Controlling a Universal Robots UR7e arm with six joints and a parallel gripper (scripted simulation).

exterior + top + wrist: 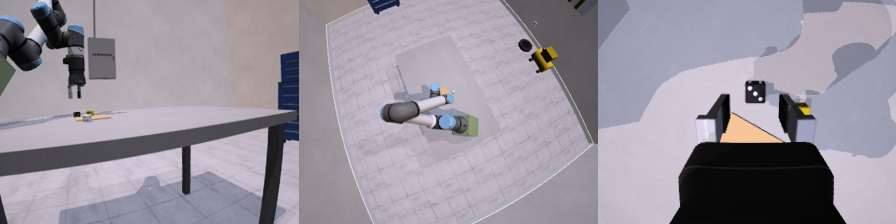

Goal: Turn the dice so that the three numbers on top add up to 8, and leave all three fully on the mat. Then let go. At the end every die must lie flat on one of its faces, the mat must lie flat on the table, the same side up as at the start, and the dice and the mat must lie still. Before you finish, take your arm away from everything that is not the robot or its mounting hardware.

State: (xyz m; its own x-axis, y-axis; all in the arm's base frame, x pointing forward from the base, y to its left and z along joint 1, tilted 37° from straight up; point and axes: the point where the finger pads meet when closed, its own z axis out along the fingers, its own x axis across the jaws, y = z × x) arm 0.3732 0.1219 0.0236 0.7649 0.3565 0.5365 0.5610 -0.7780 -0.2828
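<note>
Below the gripper point(75, 94): three dice by an orange mat point(97, 117) on the table point(167, 123).
Black die point(755, 91) lies off the mat, just ahead of the spread, empty fingers; yellow die point(90, 113) and white die point(87, 117) sit at mat edges. Gripper hangs well above, table edges far off.

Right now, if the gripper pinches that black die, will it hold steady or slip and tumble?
The black die is a small cube with flat sides, so the open gripper should probably pinch it squarely. It looks light, so an off-centre nudge could slide or tip it. It likely won't roll far.
</note>
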